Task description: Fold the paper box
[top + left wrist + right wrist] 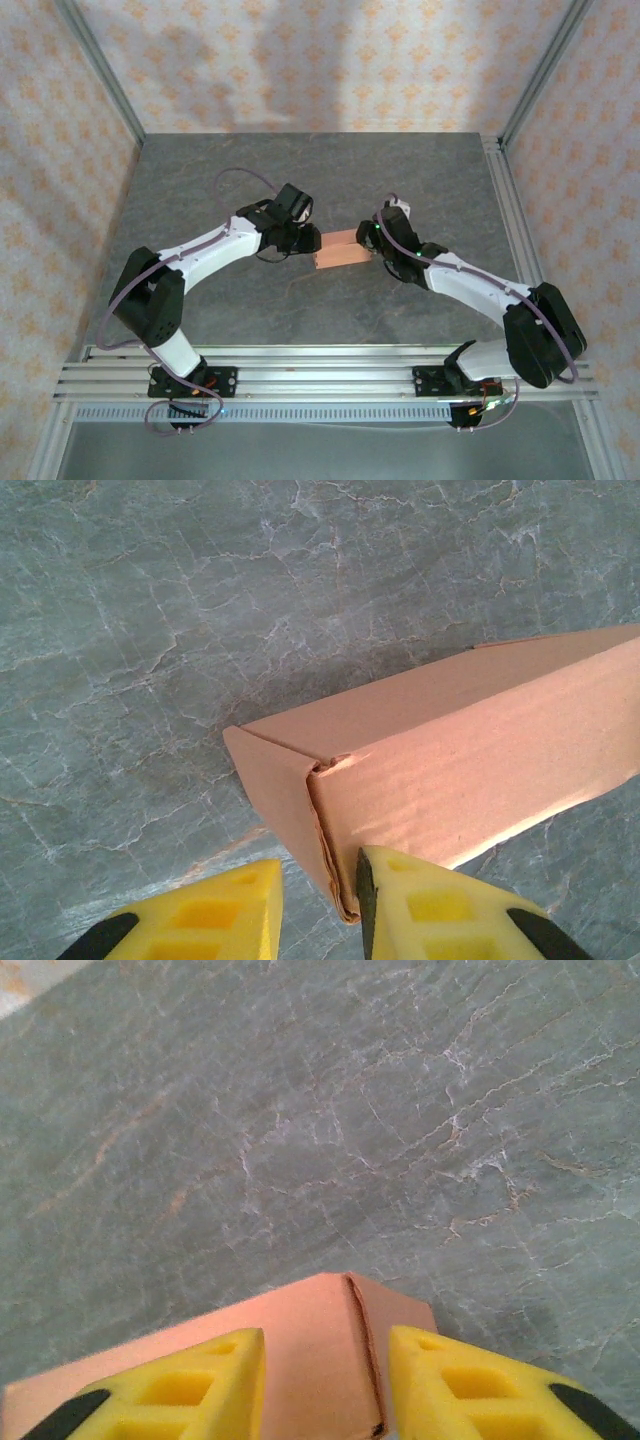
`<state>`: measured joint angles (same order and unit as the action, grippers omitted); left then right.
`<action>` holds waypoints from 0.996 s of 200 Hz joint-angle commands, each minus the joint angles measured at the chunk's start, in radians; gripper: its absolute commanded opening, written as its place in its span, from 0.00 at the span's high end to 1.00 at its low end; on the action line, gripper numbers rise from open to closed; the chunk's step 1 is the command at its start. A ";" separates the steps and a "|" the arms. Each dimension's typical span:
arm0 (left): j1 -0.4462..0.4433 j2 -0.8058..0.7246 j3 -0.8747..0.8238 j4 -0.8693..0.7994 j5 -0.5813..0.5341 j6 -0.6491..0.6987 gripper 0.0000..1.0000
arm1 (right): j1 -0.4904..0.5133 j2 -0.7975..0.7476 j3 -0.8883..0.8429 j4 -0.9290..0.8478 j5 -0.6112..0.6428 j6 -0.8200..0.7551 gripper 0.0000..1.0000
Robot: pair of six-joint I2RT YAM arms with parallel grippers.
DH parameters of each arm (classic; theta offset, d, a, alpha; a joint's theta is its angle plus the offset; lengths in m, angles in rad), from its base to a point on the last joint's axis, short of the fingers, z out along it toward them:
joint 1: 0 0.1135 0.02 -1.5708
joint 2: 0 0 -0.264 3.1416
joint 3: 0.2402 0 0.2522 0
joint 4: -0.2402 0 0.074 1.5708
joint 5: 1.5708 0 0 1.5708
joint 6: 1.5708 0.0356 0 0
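The paper box (340, 252) is a folded salmon-orange cardboard box lying on the grey table between the two arms. My left gripper (308, 242) is at its left end. In the left wrist view the gripper (320, 865) straddles the corner of the box (460, 740): the right finger (440, 910) touches the long side, and a strip of table shows between the left finger (200, 920) and the end face. My right gripper (370, 240) is at the other end. In the right wrist view the gripper (325, 1335) is closing on the box (310, 1320), whose corner seam fills the gap.
The grey stone-patterned table (330, 170) extends behind and in front of the box. An aluminium rail (320, 375) carrying both arm bases runs along the near edge. Metal frame posts (100, 70) and patterned walls enclose the back and sides.
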<state>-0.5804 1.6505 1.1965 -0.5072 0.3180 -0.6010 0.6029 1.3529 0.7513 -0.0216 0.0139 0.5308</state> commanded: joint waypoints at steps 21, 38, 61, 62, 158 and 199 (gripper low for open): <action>0.008 0.053 -0.019 -0.098 -0.036 0.026 0.73 | -0.004 0.045 -0.057 0.024 -0.016 0.020 0.86; 0.008 0.050 -0.009 -0.098 -0.038 0.032 0.72 | -0.005 0.027 -0.055 0.024 -0.019 0.020 0.93; 0.008 0.038 0.021 -0.112 -0.039 0.047 0.63 | -0.005 -0.017 -0.030 0.000 0.002 -0.004 0.83; 0.007 0.038 0.023 -0.112 -0.039 0.047 0.63 | -0.005 -0.019 -0.029 -0.002 0.003 -0.005 0.81; 0.010 -0.049 0.176 -0.043 -0.049 0.286 0.07 | -0.067 -0.133 0.038 -0.056 0.001 -0.065 0.23; 0.009 -0.050 0.194 -0.073 0.049 0.830 0.00 | -0.141 -0.216 -0.023 -0.079 -0.050 -0.070 0.17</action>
<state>-0.5797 1.6310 1.3731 -0.5671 0.3038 -0.1654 0.4946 1.1995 0.7643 -0.0597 -0.0097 0.4702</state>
